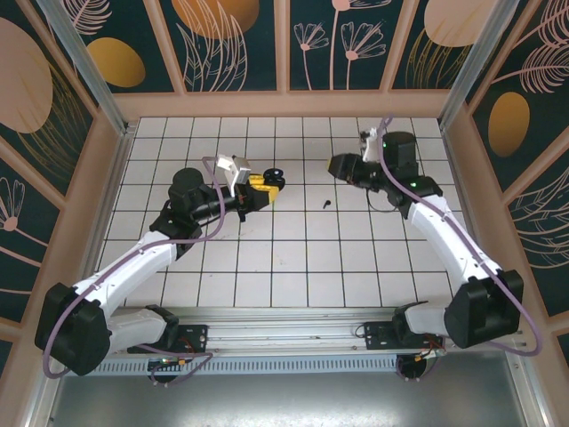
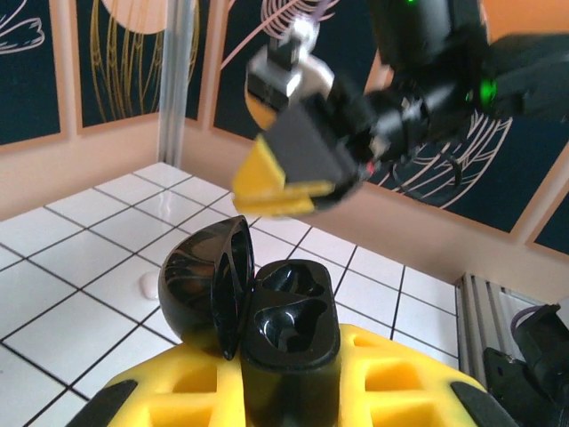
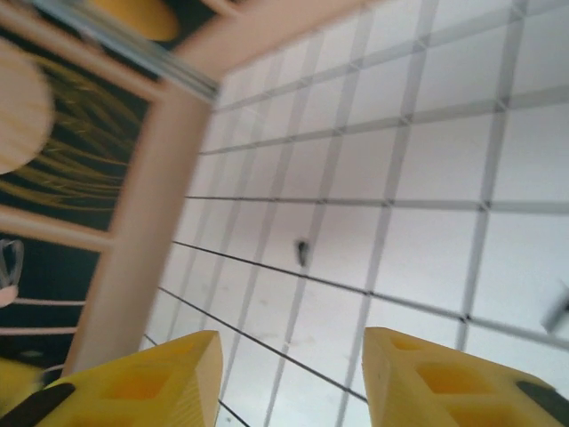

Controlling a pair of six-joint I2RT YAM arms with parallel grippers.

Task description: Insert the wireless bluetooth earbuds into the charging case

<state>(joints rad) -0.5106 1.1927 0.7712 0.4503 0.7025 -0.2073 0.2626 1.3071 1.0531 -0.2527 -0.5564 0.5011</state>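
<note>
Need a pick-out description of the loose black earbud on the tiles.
Start at the middle of the tiled floor. Between the left fingers and the right fingers, slightly toward the near edge, the black earbud lies alone on the tiles. It is a tiny dark speck, far smaller than the open black case the left fingers clamp.

Tiled table [image 1: 293, 267]: near half and far-left corner lie bare and passable; obstructions are the walls [image 1: 284, 102] on the left, far and right edges, the left gripper [image 1: 260, 189] carrying a lid-up black case [image 2: 289, 311] mid-table, the right gripper [image 1: 338, 165] close opposite it, and one black earbud [image 1: 326, 204] near their gap.
</note>
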